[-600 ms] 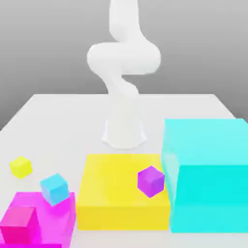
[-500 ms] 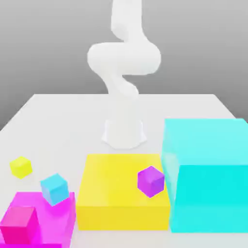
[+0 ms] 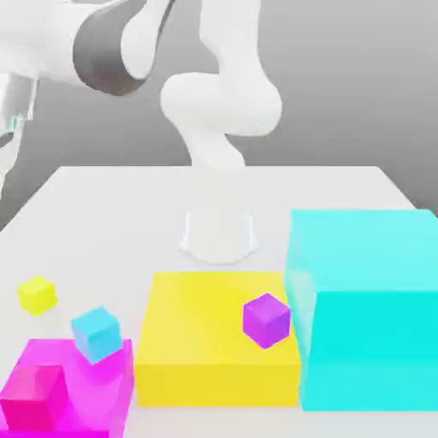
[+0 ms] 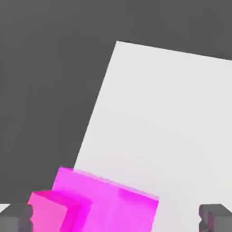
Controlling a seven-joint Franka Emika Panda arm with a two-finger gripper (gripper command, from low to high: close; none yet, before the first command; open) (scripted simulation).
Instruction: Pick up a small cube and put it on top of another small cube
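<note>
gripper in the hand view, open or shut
Open: its two fingertips stand wide apart, one on each side of the picture.

A small, plain, bright-yellow cube (image 3: 37, 295) is seen — one edge turned forward — lower than the jaws, well apart.

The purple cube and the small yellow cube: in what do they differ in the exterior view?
The purple cube is darker, while the small yellow cube is bright. The purple cube appears larger in the picture than the small yellow cube. The purple cube is seen against the flat yellow block, the small yellow cube against the white table. Both are plain, one-coloured cubes.
</note>
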